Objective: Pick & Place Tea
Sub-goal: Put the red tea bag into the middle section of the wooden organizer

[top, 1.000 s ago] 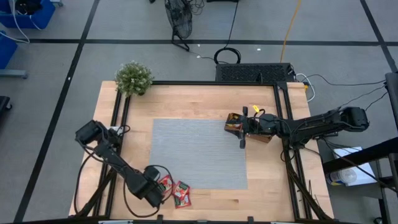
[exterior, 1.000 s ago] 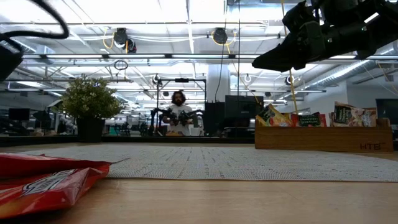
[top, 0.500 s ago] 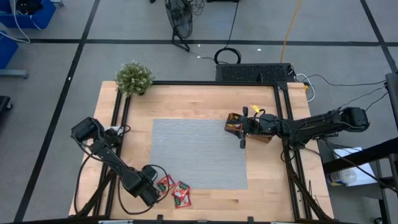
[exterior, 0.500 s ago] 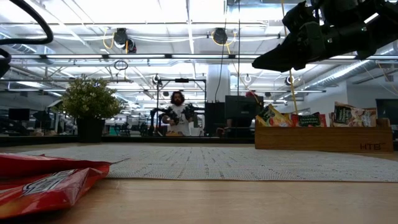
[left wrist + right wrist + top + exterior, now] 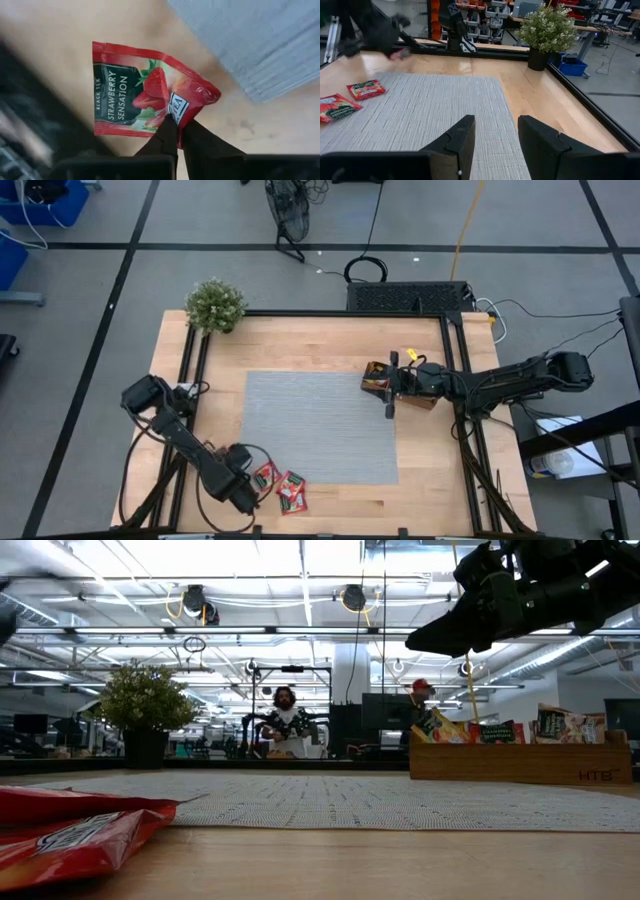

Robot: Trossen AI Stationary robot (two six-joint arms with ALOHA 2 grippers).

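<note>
Overhead, table-level, two wrist views

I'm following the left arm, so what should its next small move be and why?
Probably lift straight up: the left tool is shut on a corner of the red strawberry tea sachet, which is already off the wood beside the grey mat.

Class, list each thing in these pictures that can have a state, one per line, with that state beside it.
left end effector: shut on the strawberry tea sachet's corner
strawberry tea sachet: pinched, over the wood beside the grey mat
second red sachet: lying flat on the table, untouched
right end effector: open, empty, above the mat
wooden tray: upright, holding sachets
potted plant: standing upright
</note>
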